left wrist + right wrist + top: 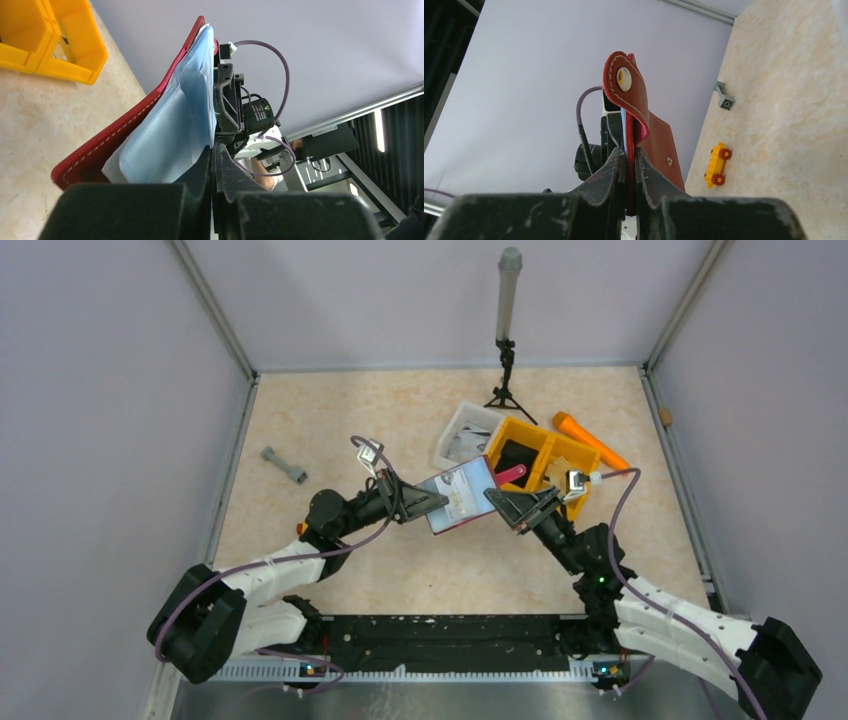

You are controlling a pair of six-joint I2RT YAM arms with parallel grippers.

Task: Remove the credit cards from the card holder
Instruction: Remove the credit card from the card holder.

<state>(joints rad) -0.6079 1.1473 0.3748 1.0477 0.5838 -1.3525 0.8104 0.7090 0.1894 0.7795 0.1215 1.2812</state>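
Note:
The dark red card holder (456, 528) hangs open in the air over the middle of the table, held between both grippers. Its snap tab (510, 475) points to the right. A pale whitish credit card (458, 492) covers its upper face. My left gripper (437, 502) is shut on the pale left edge. In the left wrist view the gripper (214, 150) pinches a thin pale sliver beside the pale blue-white card (170, 130) and red cover (125, 135). My right gripper (497, 500) is shut on the holder's right edge. In the right wrist view the gripper (628, 152) clamps the red leather (659, 145) below the curled tab (626, 87).
A yellow-orange divided bin (530, 440) and a white tray (462, 430) stand behind the holder. An orange tool (590, 440) lies at the back right. A small tripod stand (507, 340) is at the back. A grey piece (284, 465) lies at the left. A yellow toy car (716, 165) is on the table.

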